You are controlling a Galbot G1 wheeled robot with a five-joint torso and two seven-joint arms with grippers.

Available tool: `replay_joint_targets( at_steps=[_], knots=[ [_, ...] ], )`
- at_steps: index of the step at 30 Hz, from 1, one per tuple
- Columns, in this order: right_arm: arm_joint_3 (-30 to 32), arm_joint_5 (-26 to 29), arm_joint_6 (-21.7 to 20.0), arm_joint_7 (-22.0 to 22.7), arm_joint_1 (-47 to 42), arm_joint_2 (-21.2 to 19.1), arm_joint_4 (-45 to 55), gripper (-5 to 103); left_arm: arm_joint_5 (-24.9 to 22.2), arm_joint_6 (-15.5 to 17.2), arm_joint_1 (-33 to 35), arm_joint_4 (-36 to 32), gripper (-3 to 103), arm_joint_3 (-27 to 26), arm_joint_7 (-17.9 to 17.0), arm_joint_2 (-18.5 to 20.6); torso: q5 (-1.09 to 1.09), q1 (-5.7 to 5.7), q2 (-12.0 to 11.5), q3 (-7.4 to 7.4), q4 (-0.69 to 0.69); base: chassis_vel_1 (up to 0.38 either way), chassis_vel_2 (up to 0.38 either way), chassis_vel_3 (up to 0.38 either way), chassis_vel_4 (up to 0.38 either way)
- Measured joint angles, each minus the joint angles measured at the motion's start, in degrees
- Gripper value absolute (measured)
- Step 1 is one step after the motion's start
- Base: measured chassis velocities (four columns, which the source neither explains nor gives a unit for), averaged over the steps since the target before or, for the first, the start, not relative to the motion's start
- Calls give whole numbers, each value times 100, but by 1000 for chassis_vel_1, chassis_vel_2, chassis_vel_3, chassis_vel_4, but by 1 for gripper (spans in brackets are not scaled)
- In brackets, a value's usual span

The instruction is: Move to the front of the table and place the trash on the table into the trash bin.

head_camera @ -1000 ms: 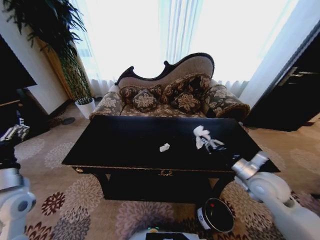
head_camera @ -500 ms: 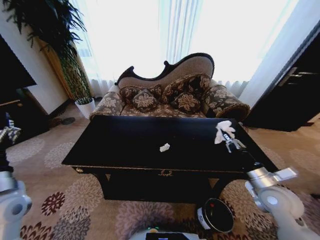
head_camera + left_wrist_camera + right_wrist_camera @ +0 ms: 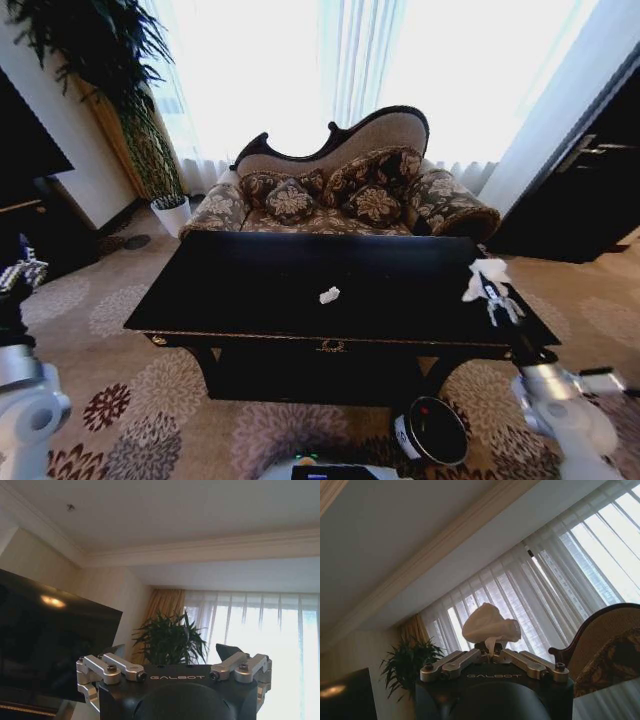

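Your right hand (image 3: 497, 296) is closed on a crumpled white paper wad (image 3: 483, 276), raised over the right end of the glossy black table (image 3: 240, 290). The wad is light, soft and easily squashed, so a pinch at its base, as the right wrist view shows, should hold it; it may slip if you loosen. A second paper bit (image 3: 329, 295) lies mid-table. The round black bin (image 3: 432, 430) stands on the carpet by the table's front right. Your left hand (image 3: 18, 275) waits at the left, its fingers spread apart and empty.
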Motion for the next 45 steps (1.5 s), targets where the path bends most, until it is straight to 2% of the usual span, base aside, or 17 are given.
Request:
replay_joint_targets(
  at_steps=[1, 4, 5, 11, 17, 18, 21, 29, 31, 37, 42, 43, 45],
  knots=[
    [0, 0, 0, 0, 0, 0, 0, 0, 0, 0, 0, 0, 100, 0, 0, 0, 0, 0, 0, 0, 0, 0, 0, 0, 0],
    [192, 227, -3, -590, 7, -118, -449, 0, -12, 27, -23, 11, 100, -9, -9, 25, 0, 0, 0, 0, -1, 0, 0, 0, 0],
    [192, 227, -3, -590, 7, -118, -449, 0, -12, 27, -23, 11, 100, -9, -9, 25, 0, 0, 0, 0, -1, 0, 0, 0, 0],
    [568, 510, -133, -1226, -5, -277, -1121, 0, 60, 37, -63, 68, 100, 95, -9, 15, -1, 0, 0, 0, 0, 0, 0, 0, 0],
    [865, 248, -146, -1940, -48, -470, -1979, 0, 64, 39, -88, 104, 100, 85, -8, 41, 1, 0, 0, 0, -1, 0, 0, 0, 0],
    [865, 248, -146, -1940, -48, -470, -1979, 0, 64, 39, -88, 104, 100, 85, -8, 41, 1, 0, 0, 0, -1, 0, 0, 0, 0],
    [1007, 23, -85, -2426, -152, -564, -2414, 0, 51, 35, -104, 153, 100, 77, -6, 45, -1, 0, 0, 0, -1, 0, 0, 0, 0],
    [1264, 23, -82, -2625, -420, -591, -2661, 0, 126, 17, -213, 284, 100, 234, 10, 40, -2, 0, 0, 0, -1, 0, 0, 0, 0],
    [1357, -355, -9, -2631, -476, -598, -2776, 0, 184, 4, -255, 336, 100, 337, 18, 36, -2, 0, 0, 0, -2, 0, 0, 0, 0],
    [1396, -924, 170, -2642, -568, -534, -2871, 0, 250, -4, -316, 388, 100, 544, 18, 25, -1, 0, 0, 0, 0, 0, 0, 0, 0],
    [1235, -1908, 546, -2875, -518, -444, -3349, 0, 323, -4, -391, 470, 100, 754, 18, 21, -1, 0, 0, -1, -2, 0, 0, 0, 0],
    [1235, -1908, 546, -2875, -518, -444, -3349, 0, 323, -4, -391, 470, 100, 754, 18, 21, -1, 0, 0, -1, -2, 0, 0, 0, 0],
    [1067, -2454, 749, -3016, -417, -434, -3674, 0, 338, -4, -408, 518, 100, 787, 17, 31, -2, 0, 0, 0, 0, 0, 0, 0, 0]
  ],
)
